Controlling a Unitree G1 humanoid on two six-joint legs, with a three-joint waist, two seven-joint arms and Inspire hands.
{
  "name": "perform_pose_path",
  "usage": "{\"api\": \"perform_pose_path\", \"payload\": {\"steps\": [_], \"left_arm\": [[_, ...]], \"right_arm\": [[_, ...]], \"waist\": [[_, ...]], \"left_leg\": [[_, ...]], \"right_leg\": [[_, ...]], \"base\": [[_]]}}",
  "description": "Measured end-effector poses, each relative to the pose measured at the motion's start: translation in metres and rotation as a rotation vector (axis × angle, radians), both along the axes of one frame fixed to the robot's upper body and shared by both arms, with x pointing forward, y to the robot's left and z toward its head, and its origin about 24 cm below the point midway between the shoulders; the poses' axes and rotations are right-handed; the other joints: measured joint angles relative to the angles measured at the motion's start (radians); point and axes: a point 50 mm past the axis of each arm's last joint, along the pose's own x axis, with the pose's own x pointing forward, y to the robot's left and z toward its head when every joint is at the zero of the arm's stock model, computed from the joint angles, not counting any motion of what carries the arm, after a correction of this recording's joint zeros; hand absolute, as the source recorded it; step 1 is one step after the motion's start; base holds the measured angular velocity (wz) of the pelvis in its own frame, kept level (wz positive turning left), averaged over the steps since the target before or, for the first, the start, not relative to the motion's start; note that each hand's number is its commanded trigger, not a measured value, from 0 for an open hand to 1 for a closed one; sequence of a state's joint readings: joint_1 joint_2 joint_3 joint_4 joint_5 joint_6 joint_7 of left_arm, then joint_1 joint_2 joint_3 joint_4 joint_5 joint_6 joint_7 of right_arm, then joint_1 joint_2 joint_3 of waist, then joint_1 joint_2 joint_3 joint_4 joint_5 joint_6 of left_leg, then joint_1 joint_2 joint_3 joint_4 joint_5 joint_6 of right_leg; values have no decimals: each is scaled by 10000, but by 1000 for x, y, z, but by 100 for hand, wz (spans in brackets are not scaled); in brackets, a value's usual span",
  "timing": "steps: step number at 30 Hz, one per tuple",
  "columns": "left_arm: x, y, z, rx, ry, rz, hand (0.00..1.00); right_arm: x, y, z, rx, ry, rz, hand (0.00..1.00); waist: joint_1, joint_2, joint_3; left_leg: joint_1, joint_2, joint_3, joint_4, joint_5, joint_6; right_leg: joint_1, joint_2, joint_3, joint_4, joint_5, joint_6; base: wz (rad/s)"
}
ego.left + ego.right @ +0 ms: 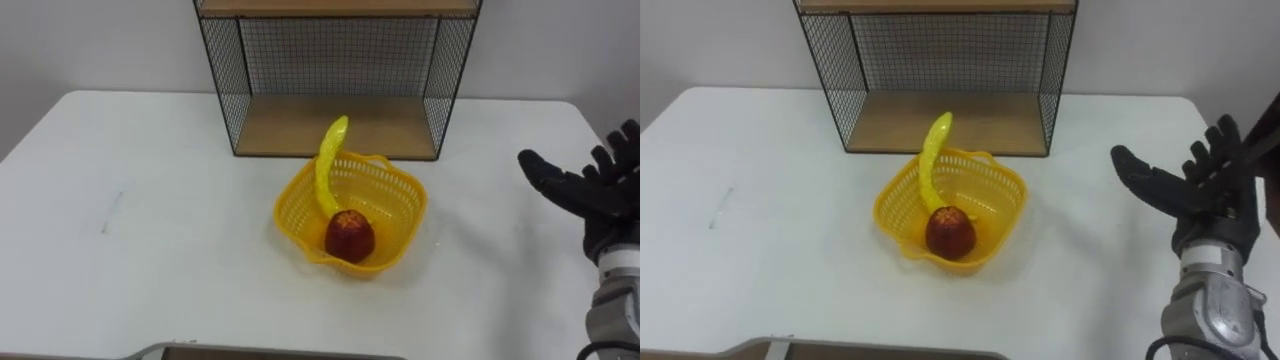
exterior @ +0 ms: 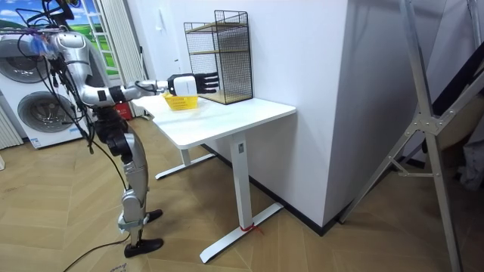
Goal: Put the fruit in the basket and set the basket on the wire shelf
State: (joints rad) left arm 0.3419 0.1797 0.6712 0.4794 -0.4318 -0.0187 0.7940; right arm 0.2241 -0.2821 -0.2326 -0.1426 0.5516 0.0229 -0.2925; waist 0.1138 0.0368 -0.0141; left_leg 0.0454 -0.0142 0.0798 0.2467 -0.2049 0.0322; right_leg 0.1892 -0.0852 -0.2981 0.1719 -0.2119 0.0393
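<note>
Right hand (image 1: 588, 190) released, fingers spread, grasping nothing, over the right side of the tabletop (image 1: 150, 220). Basket (image 1: 398, 208) stands apart to its left, just before the shelf (image 1: 340, 125). Inside the basket: apple (image 1: 349, 236), and banana (image 1: 325, 170) leaning upright.

- I'm running the rig in what looks like a home laundry corner staged inside a test room.
- Two front-loading washing machines (image 2: 34, 113) sit one above the other at the room view's left, next to a pale curtain (image 2: 119, 38) and a picture of meadow and sky (image 2: 85, 24).
- The floor (image 2: 318, 242) is wood plank, as in a flat.
- A white table (image 2: 227, 117) on a plain white metal leg frame stands against a bare white wall (image 2: 302, 53), with a wire shelf (image 2: 219, 57) at its far edge.
- A grey metal frame (image 2: 423, 128) at the room view's right says lab rather than a lived-in home.
</note>
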Motion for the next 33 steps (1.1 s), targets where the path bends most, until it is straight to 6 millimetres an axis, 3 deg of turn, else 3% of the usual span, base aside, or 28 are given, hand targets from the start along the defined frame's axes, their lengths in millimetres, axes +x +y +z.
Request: {"api": "perform_pose_path", "payload": {"steps": [2,7,11,14,17,24,26,29,33], "left_arm": [[10,5,21,1140,-437,410,0],[31,9,72,3594,-1470,429,0],[56,4,118,5487,-3172,115,0],[69,-1,137,6087,-4164,-234,0],[79,-9,145,6273,-4598,-979,0],[134,-55,143,5147,-5959,-4850,0],[149,-72,136,4282,-6475,-6275,0],[166,-90,122,3102,-6692,-7965,0],[180,-110,102,1543,-6871,-9625,0]], "right_arm": [[-6,-3,1,-300,101,-212,0],[-16,-9,-1,-575,355,-652,0],[-16,-9,-1,-644,344,-568,0],[-15,-7,-2,-720,338,-355,0],[-14,-4,-2,-930,381,-67,0],[-6,20,-16,-421,317,1222,0],[-4,28,-30,-37,703,1629,0],[-5,36,-40,252,960,1997,0],[0,43,-39,313,824,2564,0]], "waist": [[75,23,-38],[273,115,-22],[287,103,56],[243,121,69],[44,68,90],[-296,-88,198],[-496,-179,259],[-652,-185,274],[-849,-219,297]], "left_leg": [[36,-22,-9,-59,4,5],[87,-6,-27,-42,13,-9],[-61,-31,-116,74,9,-7],[-84,-115,-142,113,7,-1],[-172,-145,-231,167,14,8],[-144,-142,-276,221,14,15],[-188,-141,-269,220,12,16],[-231,-130,-230,224,12,17],[-210,-105,-19,242,1,31]], "right_leg": [[-3,-19,-24,-1,-1,5],[30,4,-43,-5,-1,5],[21,1,-96,-6,-2,6],[20,-4,-63,-23,-10,13],[18,-7,-141,-60,-19,24],[38,-3,-202,3,-22,30],[26,-7,-200,19,-21,30],[15,1,-128,34,-17,25],[-1,0,-37,21,-7,30]], "base": [[0],[1],[6],[1],[10],[3],[0],[-1],[-10]]}}
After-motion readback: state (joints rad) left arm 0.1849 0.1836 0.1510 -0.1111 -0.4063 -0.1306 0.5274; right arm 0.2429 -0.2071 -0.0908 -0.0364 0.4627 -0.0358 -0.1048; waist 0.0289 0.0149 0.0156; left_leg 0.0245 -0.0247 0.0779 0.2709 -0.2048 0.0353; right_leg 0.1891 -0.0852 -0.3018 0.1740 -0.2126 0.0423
